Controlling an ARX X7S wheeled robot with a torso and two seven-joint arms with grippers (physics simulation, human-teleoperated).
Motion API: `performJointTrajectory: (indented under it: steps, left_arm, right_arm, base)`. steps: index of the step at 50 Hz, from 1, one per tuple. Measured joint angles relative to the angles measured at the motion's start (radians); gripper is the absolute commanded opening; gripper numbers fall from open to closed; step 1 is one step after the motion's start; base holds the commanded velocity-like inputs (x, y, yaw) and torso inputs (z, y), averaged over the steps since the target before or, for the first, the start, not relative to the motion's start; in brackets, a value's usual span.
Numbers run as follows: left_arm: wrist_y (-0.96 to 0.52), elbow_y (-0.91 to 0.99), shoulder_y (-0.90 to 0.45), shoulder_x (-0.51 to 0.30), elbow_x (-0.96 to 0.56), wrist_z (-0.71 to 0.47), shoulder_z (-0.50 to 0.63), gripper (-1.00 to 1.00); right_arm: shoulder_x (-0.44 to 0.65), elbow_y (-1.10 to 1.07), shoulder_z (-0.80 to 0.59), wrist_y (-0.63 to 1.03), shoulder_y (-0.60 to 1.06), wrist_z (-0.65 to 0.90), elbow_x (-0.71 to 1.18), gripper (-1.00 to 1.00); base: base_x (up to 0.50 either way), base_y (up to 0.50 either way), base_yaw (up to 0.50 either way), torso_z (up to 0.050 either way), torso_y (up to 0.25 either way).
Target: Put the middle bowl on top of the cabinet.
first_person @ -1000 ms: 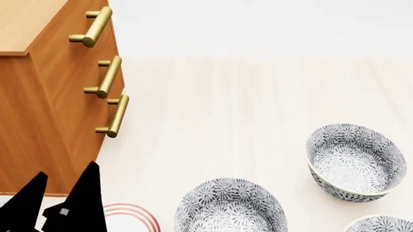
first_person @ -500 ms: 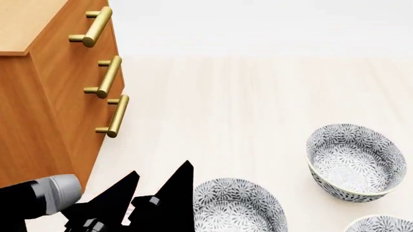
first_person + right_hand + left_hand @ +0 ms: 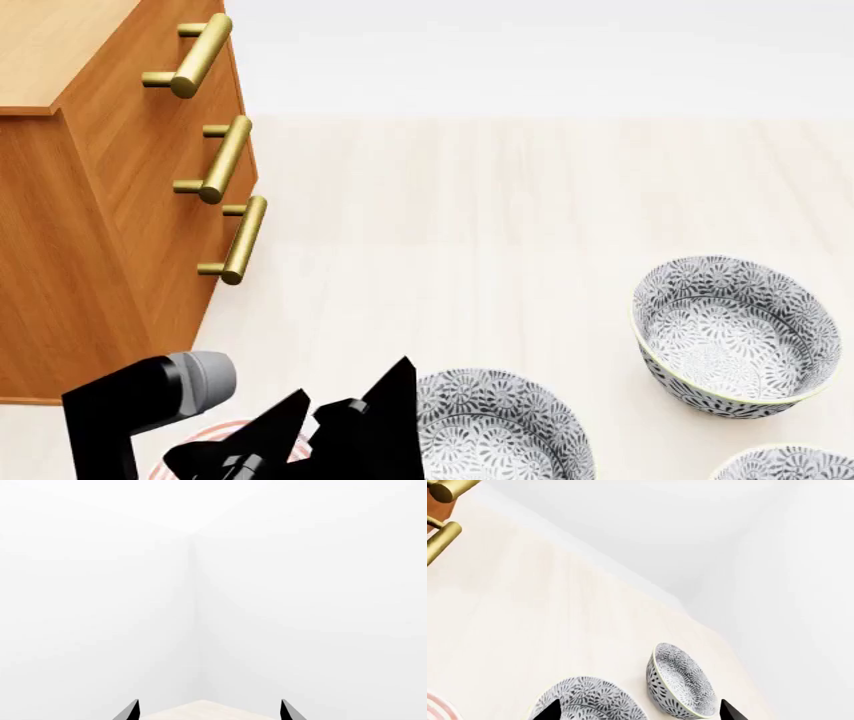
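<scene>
At the left of the head view, the cabinet [image 3: 94, 200] is seen as a tall orange-brown wooden block standing on the pale wooden table [image 3: 467, 220], its front bearing three brass bar handles [image 3: 227, 158]; two of these handles are also caught at the edge of the left wrist view. Three patterned bowls are shown toward the near right of the table. The middle bowl [image 3: 501, 425], deep, white with grey-black floral swirls, is placed at the near edge of the head view, upright and partly cropped. A second bowl [image 3: 734, 335] is set well to its right and farther back, and a third bowl [image 3: 787, 465] is only glimpsed at the lower right corner. A flat white plate with red rings [image 3: 220, 445] lies near the foot of the cabinet, largely covered by the left arm. The left gripper [image 3: 334, 430] is shown just beside the left rim of the middle bowl, its black fingers spread apart and holding nothing. In the left wrist view the two fingertips [image 3: 550, 712] are seen wide apart, with the middle bowl [image 3: 590, 700] between them. The right gripper [image 3: 208, 711] is seen only in its own wrist view, fingertips wide apart, against white walls.
</scene>
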Motion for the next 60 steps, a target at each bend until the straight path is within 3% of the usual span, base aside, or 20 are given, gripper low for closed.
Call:
performJointTrajectory:
  steps: [60]
  left_arm:
    - [0.146, -0.22, 0.062, -0.054, 0.051, 0.114, 0.062, 1.0]
  right_arm:
    - [-0.017, -0.013, 0.013, -0.002, -0.01, -0.026, 0.007, 1.0]
  base:
    - [0.0, 0.0, 0.0, 0.0, 0.0]
